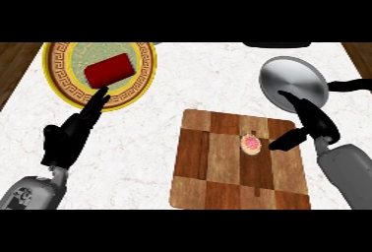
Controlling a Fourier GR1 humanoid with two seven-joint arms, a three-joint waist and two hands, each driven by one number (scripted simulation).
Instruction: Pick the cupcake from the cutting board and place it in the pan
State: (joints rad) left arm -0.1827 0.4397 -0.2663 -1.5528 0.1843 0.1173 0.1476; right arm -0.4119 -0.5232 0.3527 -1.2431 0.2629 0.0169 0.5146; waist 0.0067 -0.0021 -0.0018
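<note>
Cupcake [251, 144] sitting on cutting board [240, 160] | we are judging it light, soft-topped, best pinched at its base | right hand [309, 125] released beside it, grasping nothing | left hand [69, 135] resting open

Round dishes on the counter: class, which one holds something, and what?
The gold-rimmed plate at upper left; a red block lies on it. The grey pan holds nothing.

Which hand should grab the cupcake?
The right hand. Its thumb is already just beside the cupcake on the cutting board, and the pan is on that side too. The left hand is far off by the plate.
</note>
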